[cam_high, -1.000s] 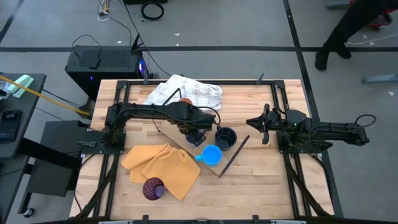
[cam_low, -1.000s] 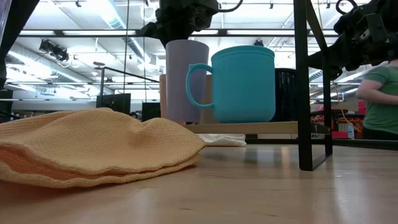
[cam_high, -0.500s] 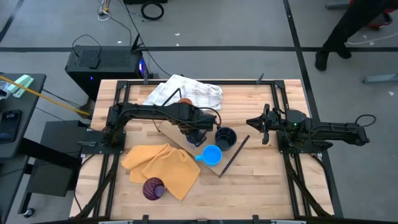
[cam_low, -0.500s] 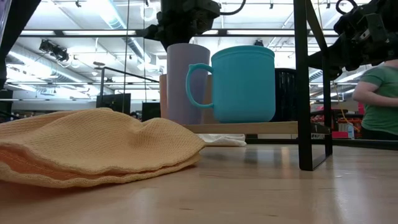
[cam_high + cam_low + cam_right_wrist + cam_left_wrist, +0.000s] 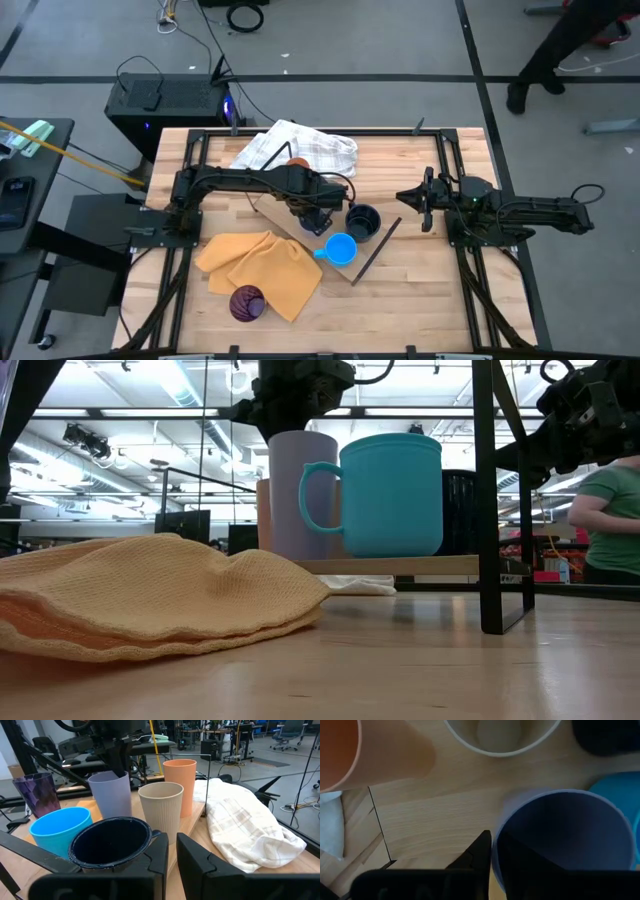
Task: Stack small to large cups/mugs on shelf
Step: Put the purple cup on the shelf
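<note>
The left hand (image 5: pixel 318 215) pinches the lavender cup's (image 5: pixel 110 794) rim, one finger inside, and hides it from above. That cup stands on the shelf (image 5: pixel 435 810) beside the blue mug (image 5: pixel 390 495), the tan cup (image 5: pixel 160 807) behind. The right hand (image 5: pixel 412 200) waits well apart, fingers nearly touching. No writing reads.

Bright even overhead lighting, ceiling strip lights glaring in the low view, soft shadows on the table (image 5: pixel 420 290), left wrist view blurred close-up.
</note>
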